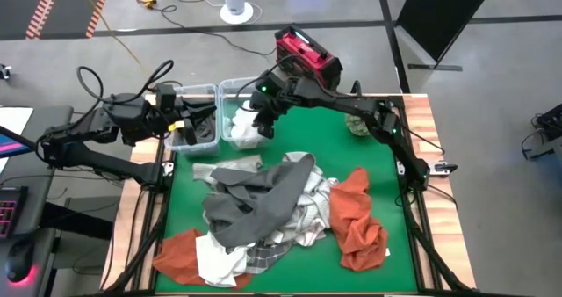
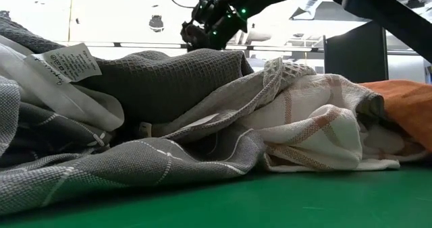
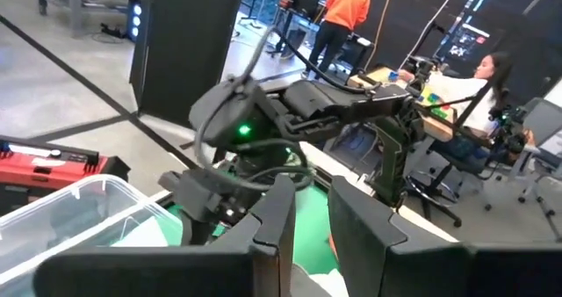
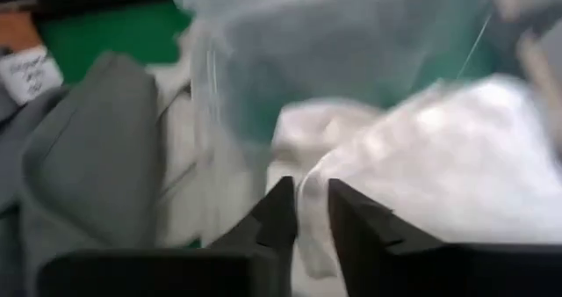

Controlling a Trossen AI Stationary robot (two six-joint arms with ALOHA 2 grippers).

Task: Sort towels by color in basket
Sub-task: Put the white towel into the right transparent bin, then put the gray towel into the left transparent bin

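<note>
A green-topped table (image 1: 386, 170) with wooden side rails stands on a grey workshop floor, two clear plastic bins at its far edge. From above, the left bin (image 1: 195, 112) holds a dark grey towel (image 1: 204, 132) and the right bin (image 1: 235, 112) holds a white towel (image 1: 247, 132). The right arm reaches from the table's right edge across to the far edge, elbow raised, its right tool (image 1: 263, 126) pointing down over the white towel in the right bin. The left arm lies folded beside the table's left edge, its left tool (image 1: 189, 121) at the left bin. Across the middle and near edge of the table sprawls a heap: a large grey towel (image 1: 250, 200), a checked towel (image 1: 307, 213), a rust-orange towel (image 1: 356, 218) toward the right edge, another orange towel (image 1: 176, 249) and a white one (image 1: 215, 262) at the near left corner.

At table height, grey cloth with a label (image 2: 67, 63) and checked cloth (image 2: 310, 120) fill the foreground; the right arm hangs beyond them.

The left wrist view shows the left tool (image 3: 312, 209) with fingers slightly apart, gripping nothing visible, facing the right arm; one person sits at a desk and another stands behind.

The right wrist view shows the right tool (image 4: 312, 213) with fingers a little apart, just above white cloth (image 4: 421, 174); whether it pinches the cloth I cannot tell.
</note>
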